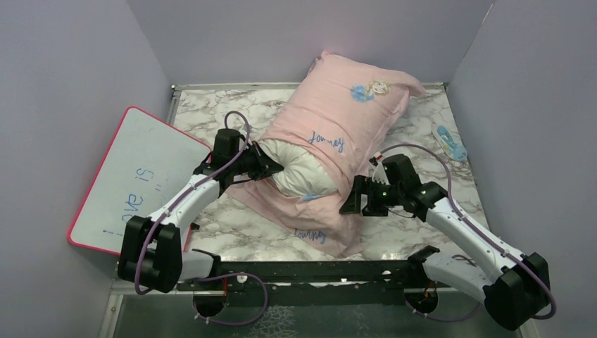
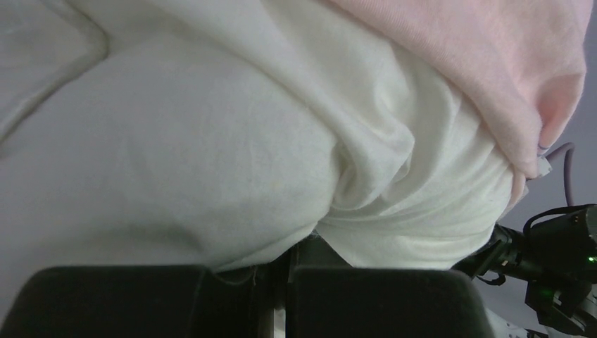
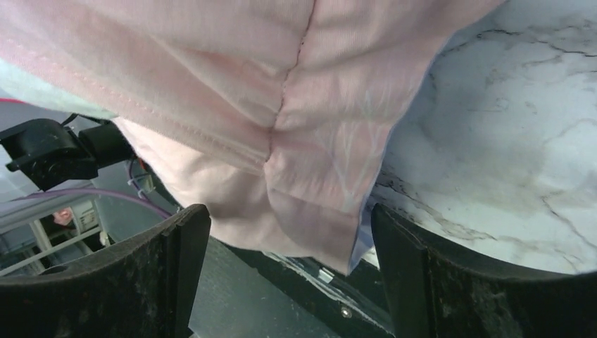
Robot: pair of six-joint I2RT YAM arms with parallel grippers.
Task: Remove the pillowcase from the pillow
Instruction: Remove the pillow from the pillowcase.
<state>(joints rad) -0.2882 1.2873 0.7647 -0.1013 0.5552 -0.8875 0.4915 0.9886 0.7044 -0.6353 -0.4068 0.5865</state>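
Observation:
The pillow (image 1: pixel 304 174) lies slanted across the table, its plump white end bulging out of the pale pink pillowcase (image 1: pixel 338 113). My left gripper (image 1: pixel 276 169) is shut on that bare white end; in the left wrist view white pillow cloth (image 2: pixel 211 162) is bunched right at the closed fingertips (image 2: pixel 281 264), with the pink pillowcase (image 2: pixel 493 56) above right. My right gripper (image 1: pixel 354 197) stands open at the pillowcase's near right edge. In the right wrist view a loose pink fold (image 3: pixel 310 162) hangs between the wide-apart fingers (image 3: pixel 179 260), touching neither.
A pink-edged whiteboard (image 1: pixel 134 179) leans off the table's left side beside the left arm. A small blue object (image 1: pixel 450 143) lies at the far right on the marble table (image 1: pixel 436 211). Grey walls close in the left, back and right.

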